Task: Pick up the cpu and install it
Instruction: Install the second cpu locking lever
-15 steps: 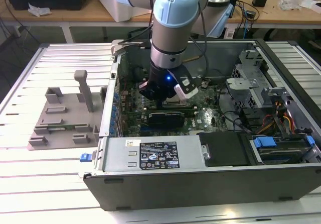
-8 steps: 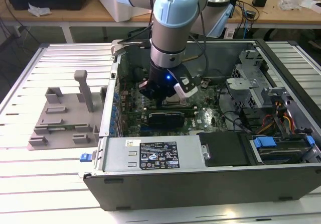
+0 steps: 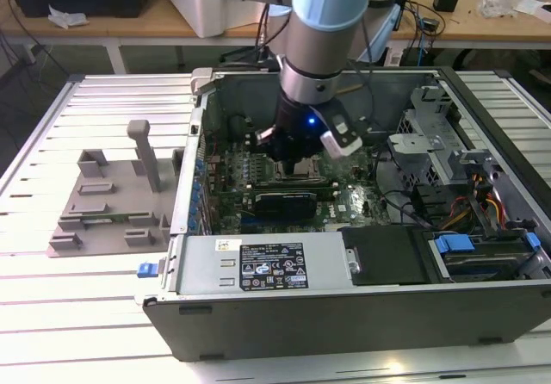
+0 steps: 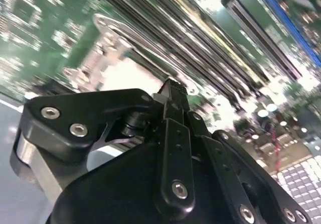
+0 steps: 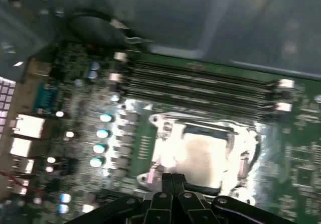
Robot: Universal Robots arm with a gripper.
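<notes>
My tool [image 3: 298,162] is down inside the open computer case [image 3: 344,311], which lies on its side on the slatted desk [image 3: 52,315]. In the exterior view I hang over the middle of the green motherboard [image 3: 344,203], well apart from the grey tray [image 3: 103,203] with upright posts that stands on the desk towards that view's left.

In both wrist views my fingers are pressed together, tip against tip, with only a thin seam between them and nothing pinched there [image 5: 173,178] [image 4: 173,86].

The cpu [image 5: 200,156] is not in my grip. In the first wrist view it lies flat in the socket [image 5: 163,128], a small square plate with a pale, faintly beige-grey top. Strong glare washes over it, so its rim and any marks on its surface are hard to make out. The socket's metal frame surrounds it on all sides, shining bright at the corners.

My closed fingertips sit just at the socket's near edge, beside the chip. Whether they touch it I cannot tell. The long dark memory slots [image 5: 200,83] run in parallel on the far side of the socket.
</notes>
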